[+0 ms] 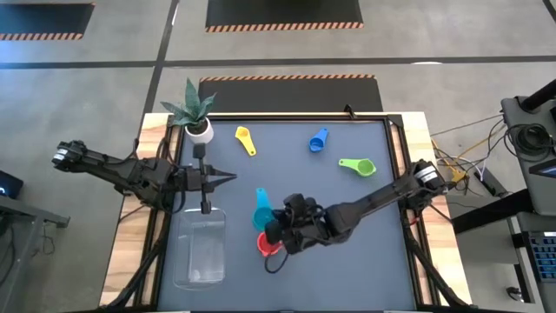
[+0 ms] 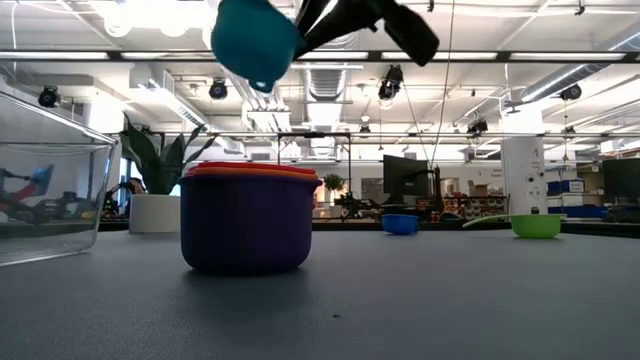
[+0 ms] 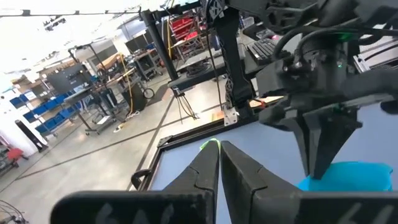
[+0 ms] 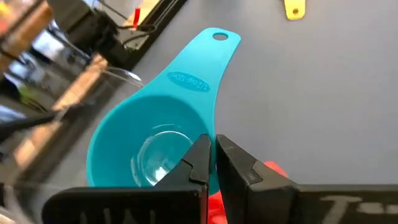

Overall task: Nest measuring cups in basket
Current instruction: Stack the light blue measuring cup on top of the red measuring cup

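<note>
The right gripper (image 4: 212,163), jaws pinched on the teal cup's (image 4: 155,134) rim, holds it above the nested stack (image 2: 248,218) mid-desk. Level the cup, centre it over the stack, then lower. Left gripper (image 1: 228,178) waits, jaws closed and empty, above the basket (image 1: 200,252).

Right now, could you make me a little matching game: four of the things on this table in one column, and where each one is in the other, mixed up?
1. teal plastic measuring cup
2. clear plastic basket
3. yellow plastic measuring cup
4. green plastic measuring cup

a. near the potted plant
b. gripped in the right claw
c. under the left claw
d. on the right of the mat

Pairs: 1-b, 2-c, 3-a, 4-d
</note>
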{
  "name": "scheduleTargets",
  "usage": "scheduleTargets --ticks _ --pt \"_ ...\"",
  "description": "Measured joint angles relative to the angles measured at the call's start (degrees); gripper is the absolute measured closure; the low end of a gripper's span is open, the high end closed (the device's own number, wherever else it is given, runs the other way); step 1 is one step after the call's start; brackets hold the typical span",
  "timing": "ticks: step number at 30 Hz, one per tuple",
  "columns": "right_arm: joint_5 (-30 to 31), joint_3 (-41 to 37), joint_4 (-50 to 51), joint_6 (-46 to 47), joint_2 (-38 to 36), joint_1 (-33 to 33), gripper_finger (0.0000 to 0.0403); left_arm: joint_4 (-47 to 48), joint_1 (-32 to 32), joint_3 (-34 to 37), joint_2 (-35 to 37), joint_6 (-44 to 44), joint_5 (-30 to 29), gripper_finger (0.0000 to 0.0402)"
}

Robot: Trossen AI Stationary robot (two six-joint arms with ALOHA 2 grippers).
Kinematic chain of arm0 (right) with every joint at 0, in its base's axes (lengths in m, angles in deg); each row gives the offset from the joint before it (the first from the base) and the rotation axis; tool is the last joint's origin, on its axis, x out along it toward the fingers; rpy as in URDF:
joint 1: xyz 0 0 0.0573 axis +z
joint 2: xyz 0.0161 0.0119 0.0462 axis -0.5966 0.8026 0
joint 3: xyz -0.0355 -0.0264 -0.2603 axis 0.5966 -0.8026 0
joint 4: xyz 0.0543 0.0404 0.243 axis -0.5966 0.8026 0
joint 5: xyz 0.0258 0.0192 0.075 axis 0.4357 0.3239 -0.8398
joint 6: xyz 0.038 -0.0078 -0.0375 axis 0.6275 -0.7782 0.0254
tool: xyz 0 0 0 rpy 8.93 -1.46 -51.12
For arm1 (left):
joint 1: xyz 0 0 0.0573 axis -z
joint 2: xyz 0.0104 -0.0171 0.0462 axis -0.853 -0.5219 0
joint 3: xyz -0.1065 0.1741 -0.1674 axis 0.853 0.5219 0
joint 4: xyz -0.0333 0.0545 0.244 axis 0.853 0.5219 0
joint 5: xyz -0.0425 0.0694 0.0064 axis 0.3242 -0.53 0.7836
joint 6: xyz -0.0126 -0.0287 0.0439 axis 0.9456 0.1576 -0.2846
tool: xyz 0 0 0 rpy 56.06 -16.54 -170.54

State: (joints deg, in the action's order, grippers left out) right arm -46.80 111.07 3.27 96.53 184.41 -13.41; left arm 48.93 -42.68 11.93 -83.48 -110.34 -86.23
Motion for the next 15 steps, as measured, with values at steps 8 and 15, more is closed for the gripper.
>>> scheduleTargets --ticks 8,15 --pt "7.51 -0.48 -0.05 10.00 0.57 4.49 0.0394 0.06 0.02 0.00 -0.70 4.00 0.01 0.0402" --pt "8.35 0.44 0.18 15.25 5.60 6.02 0.0394 0.16 0.08 0.00 -0.95 5.71 0.03 0.0402"
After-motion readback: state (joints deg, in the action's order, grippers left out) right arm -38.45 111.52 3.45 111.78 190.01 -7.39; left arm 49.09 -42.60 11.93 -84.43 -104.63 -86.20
